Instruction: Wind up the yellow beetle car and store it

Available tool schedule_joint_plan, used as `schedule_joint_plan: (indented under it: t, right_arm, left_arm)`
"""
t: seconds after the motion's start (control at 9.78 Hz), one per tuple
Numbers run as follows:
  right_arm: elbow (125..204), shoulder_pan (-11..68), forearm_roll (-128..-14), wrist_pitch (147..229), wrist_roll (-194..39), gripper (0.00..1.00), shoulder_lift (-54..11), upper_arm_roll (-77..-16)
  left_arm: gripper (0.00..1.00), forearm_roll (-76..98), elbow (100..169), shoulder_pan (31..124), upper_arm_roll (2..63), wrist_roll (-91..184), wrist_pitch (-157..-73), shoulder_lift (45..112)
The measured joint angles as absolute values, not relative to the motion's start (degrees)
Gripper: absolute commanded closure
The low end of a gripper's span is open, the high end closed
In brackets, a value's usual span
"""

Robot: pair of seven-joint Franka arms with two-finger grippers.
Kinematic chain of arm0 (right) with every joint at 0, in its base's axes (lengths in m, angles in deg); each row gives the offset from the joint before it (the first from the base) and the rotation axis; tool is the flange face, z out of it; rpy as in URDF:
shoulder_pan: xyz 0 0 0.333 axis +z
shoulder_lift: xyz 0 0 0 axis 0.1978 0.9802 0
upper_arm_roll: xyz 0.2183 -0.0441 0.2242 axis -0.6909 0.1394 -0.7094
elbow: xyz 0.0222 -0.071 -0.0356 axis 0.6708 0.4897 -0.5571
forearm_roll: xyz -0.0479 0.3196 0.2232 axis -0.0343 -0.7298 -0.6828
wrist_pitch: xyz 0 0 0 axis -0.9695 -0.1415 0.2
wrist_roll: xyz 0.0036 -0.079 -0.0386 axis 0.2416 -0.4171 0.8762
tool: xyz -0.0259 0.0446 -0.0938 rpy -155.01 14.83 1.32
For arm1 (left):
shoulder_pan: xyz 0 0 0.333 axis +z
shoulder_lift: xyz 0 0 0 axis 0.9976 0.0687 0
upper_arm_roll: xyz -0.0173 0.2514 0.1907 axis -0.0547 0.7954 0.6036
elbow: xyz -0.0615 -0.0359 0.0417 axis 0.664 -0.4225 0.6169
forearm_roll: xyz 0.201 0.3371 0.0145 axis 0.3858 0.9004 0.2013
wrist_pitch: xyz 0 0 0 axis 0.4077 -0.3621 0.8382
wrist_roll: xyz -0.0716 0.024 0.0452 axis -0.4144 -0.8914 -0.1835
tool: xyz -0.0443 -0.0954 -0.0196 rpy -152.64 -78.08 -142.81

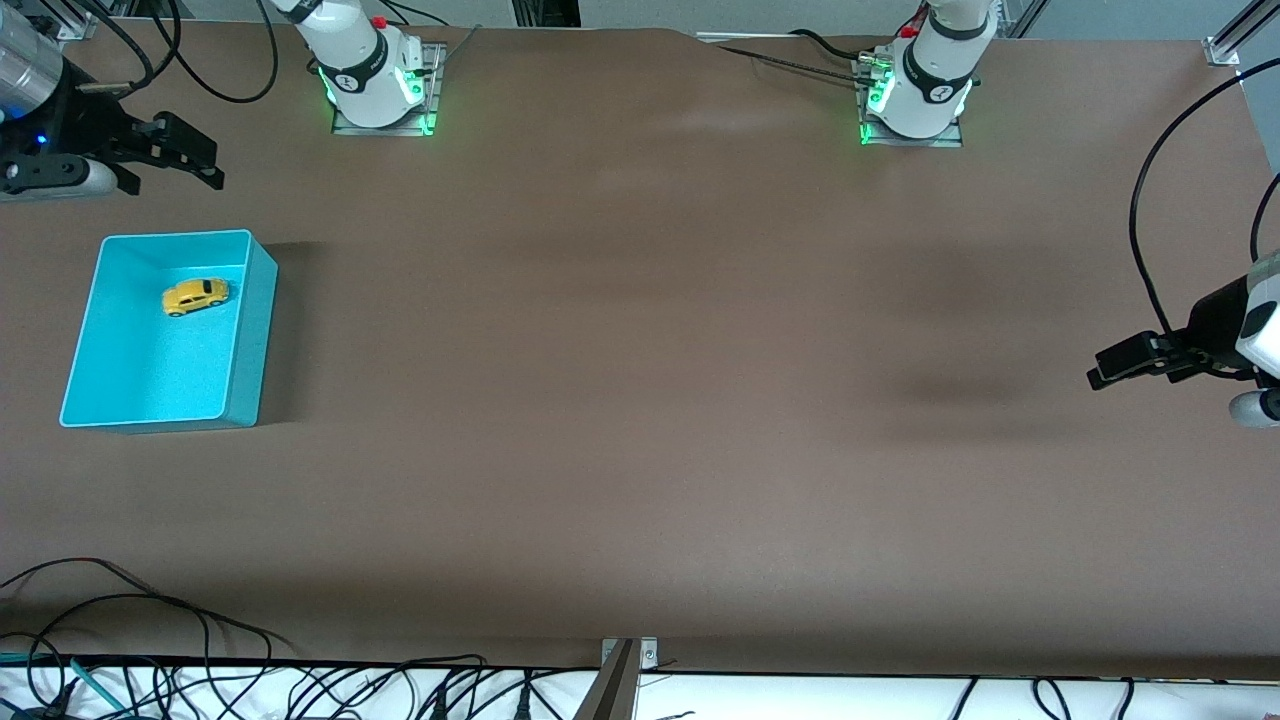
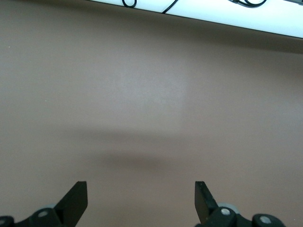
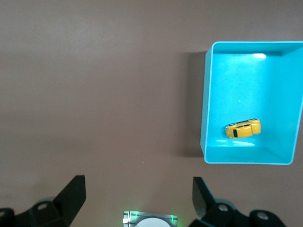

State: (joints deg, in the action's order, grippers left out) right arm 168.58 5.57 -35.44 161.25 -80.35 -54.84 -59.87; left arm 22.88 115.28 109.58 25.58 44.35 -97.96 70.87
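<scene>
Yellow beetle car (image 1: 195, 296) lies in the turquoise bin (image 1: 252, 330).
Rounded glossy toy, toward 12 o'clock on the smooth rectangular bin's floor. Right gripper (image 1: 175, 150) hovers past the bin's 12 o'clock rim, fingers released; left gripper (image 1: 1130, 360) waits spread over matte brown table (image 1: 640, 400).

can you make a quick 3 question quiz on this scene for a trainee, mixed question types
1. True or false: the yellow beetle car lies inside the turquoise bin.
2. Multiple choice: which end of the table holds the bin? A) the right arm's end B) the left arm's end C) the middle
3. Short answer: how do the fingers of the left pincer and the right pincer stand, and does either hold anything?

Key
1. True; it sits in the part of the bin farther from the front camera.
2. A
3. Both are open and empty, each over bare table, the right one beside the bin.
</scene>
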Motion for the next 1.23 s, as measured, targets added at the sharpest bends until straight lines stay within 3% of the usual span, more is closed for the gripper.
schedule_joint_plan:
  t: [1.23]
  right_arm:
    - [168.6,5.8,-31.0,161.4,-80.4,0.00,-53.4,-59.9]
  left_arm:
    - [0.00,24.0,115.9,109.6,25.1,49.4,-98.7,70.9]
